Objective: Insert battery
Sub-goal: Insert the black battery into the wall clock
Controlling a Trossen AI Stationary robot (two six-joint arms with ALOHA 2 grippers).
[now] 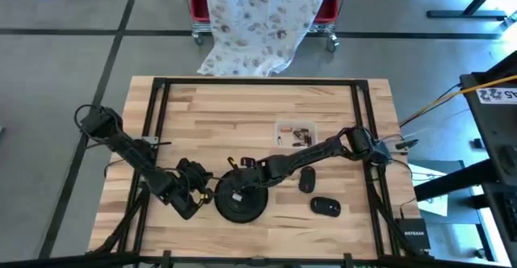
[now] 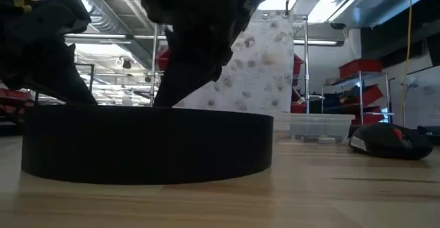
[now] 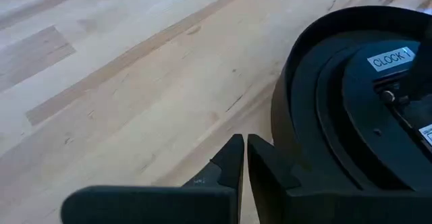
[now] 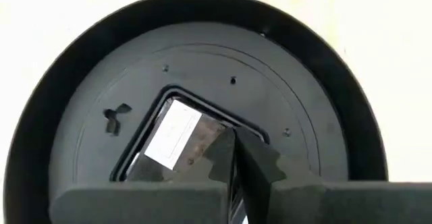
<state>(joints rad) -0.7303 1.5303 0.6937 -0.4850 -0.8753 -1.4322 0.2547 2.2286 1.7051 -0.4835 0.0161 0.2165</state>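
Note:
A round black clock (image 1: 240,201) lies face down near the table's front edge, its back up (image 4: 196,96). A rectangular compartment (image 4: 172,143) in that back shows a white label; I cannot make out a battery. My right gripper (image 4: 233,140) is shut and points down over the compartment's edge (image 1: 239,189). My left gripper (image 3: 244,143) is shut and low on the table just left of the clock's outer wall (image 3: 290,116), (image 1: 202,197). In the low view the clock's wall (image 2: 144,145) hides both grippers' tips. My left gripper's shut fingers stand right beside the clock's outer wall (image 3: 280,150), low over the table, coming from the left; I cannot tell whether they touch it. My right gripper's shut fingertips (image 4: 223,150) come from above at the compartment's rim; they hide the place of contact.
A small clear box (image 1: 295,131) of loose parts sits beyond the clock. Two black computer mice (image 1: 307,179) (image 1: 325,207) lie right of it. A black frame (image 1: 153,98) rims the tabletop. Bare wood spreads across the far and left parts.

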